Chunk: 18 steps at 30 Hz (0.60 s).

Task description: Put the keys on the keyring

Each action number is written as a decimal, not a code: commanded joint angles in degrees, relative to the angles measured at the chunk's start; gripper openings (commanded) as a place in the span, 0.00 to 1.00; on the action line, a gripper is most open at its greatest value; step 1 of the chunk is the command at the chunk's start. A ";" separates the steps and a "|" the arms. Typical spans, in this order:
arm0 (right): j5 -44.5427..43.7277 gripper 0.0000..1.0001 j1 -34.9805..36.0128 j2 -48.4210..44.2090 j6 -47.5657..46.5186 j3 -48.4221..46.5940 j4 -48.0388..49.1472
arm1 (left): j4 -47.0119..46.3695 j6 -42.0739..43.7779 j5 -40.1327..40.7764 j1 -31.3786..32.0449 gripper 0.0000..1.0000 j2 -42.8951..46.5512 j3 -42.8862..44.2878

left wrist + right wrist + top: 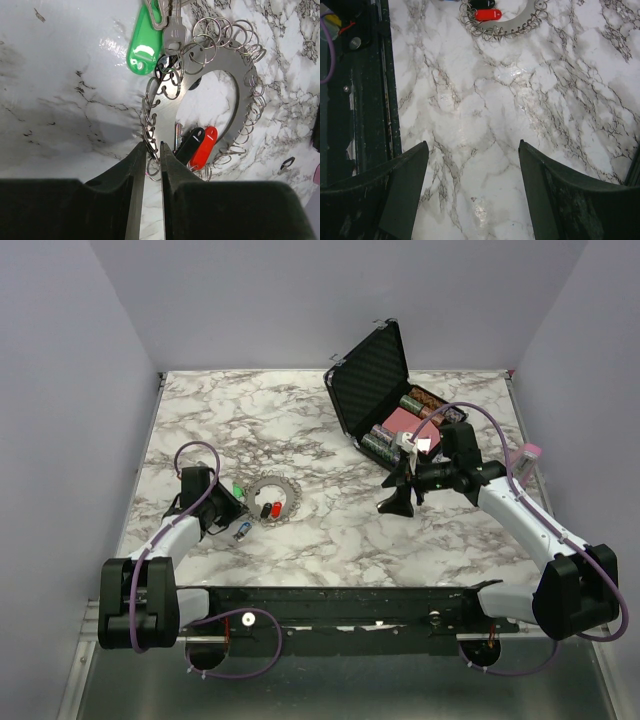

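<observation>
My left hand (152, 147) sits low near the left edge of the worktop (340, 540). Its black fingers (131, 175) are pinched to a thin slit on the rim of the keyring (240, 75). That's a flat, dull-silver band bent into a ring, fringed all round with springy wire loops. In its hollow lie the black-headed key (191, 143) and the red-headed key (206, 146), glossy plastic, side by side. A silver key (175, 32) and a green tag (144, 42) sit at the rim beyond my fingertips. My right hand (472, 185) hovers wide open over bare, shiny marble, right of the middle. Plenty of free room between the two; the open black case (372, 375) crowds the far edge.
</observation>
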<state>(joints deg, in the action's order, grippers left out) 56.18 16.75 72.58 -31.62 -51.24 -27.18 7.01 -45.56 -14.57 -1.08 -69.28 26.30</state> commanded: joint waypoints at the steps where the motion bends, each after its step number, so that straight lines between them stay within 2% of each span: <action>1: 0.07 0.81 -0.14 -1.03 -0.90 -0.79 -1.82 | 1.95 -1.55 0.94 0.55 0.25 0.11 1.20; 5: 0.24 0.81 -0.14 -1.21 -1.08 -0.79 -1.91 | 5.38 -1.46 2.35 0.91 0.25 -1.04 2.96; 18: 0.24 0.81 -0.14 -1.30 -1.26 -0.96 -2.18 | 7.67 -3.48 3.93 0.91 0.26 -0.78 3.32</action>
<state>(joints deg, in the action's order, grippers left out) 56.16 16.75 72.42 -32.05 -51.24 -28.16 13.15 -47.48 -12.43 -0.34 -69.93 28.25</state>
